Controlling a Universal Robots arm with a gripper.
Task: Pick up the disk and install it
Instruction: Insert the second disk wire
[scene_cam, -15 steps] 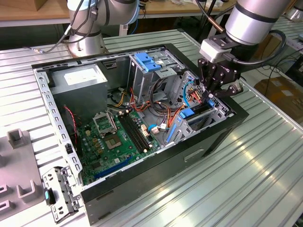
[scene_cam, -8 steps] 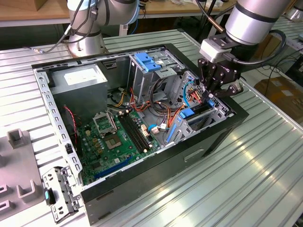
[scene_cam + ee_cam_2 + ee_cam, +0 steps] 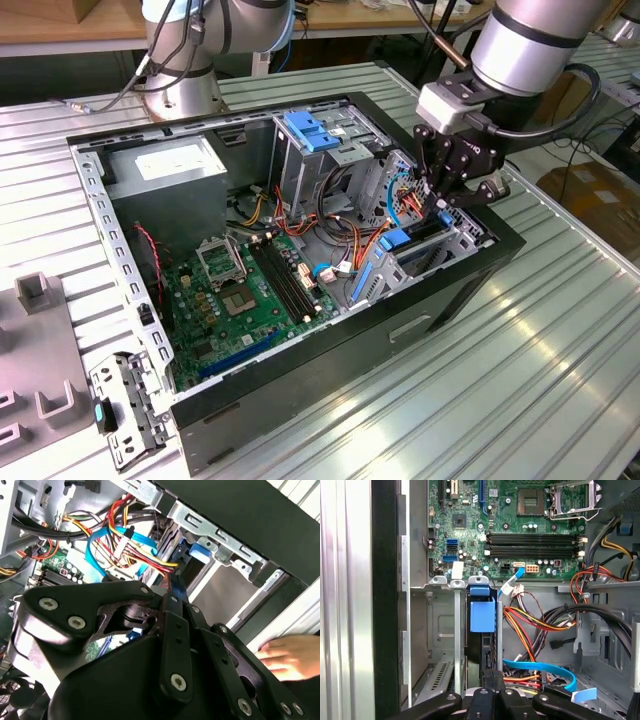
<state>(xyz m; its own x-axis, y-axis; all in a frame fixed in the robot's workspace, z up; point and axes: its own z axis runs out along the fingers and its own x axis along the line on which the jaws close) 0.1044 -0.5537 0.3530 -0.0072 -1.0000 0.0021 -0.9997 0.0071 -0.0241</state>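
Computer case [image 3: 440, 290] lying open on the tabletop [image 3: 560, 380]. Motherboard [image 3: 250, 290] flat on the case floor; power supply [image 3: 165, 165] in the far corner toward the exterior view's left. Drive cage [image 3: 320, 150] behind the motherboard. Disk [image 3: 482, 616] standing on edge in the bay by the case wall, claw [image 3: 447, 190] directly over it.

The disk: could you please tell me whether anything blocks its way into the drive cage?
Nothing visible does: the disk already sits edge-on in the drive cage slot, the gripper at its edge; the cables lie beside it.
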